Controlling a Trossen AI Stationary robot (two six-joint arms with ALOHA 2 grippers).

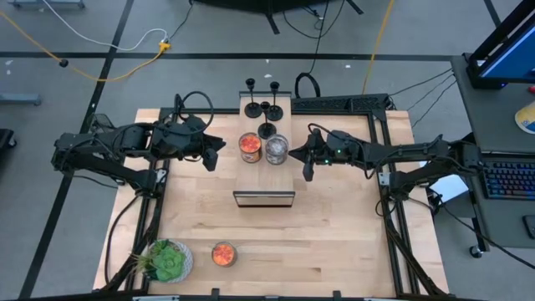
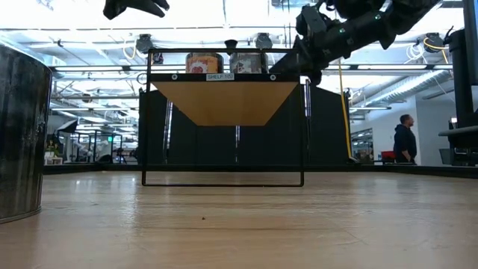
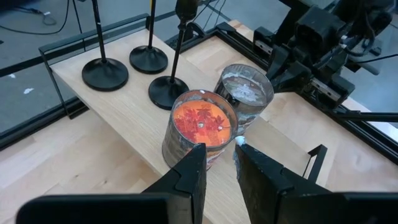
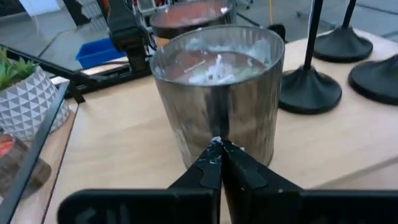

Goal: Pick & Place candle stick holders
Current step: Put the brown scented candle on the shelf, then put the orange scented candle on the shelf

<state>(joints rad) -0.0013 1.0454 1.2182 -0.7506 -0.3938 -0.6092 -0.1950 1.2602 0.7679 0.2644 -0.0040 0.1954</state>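
Observation:
Three black candle stick holders stand on their round bases at the far end of a raised wooden shelf; they also show in the left wrist view and the right wrist view. An orange candle jar and a silver jar of white wax stand just nearer on the shelf. My left gripper hovers left of the orange jar, slightly open, with nothing between its fingers. My right gripper is shut and hangs right of the silver jar, its fingertips right up against it.
A potted green plant and a small orange candle stand near the table's front left corner. A large metal cylinder fills the low view's left side. Bare wood lies in front of the shelf. A person stands far behind.

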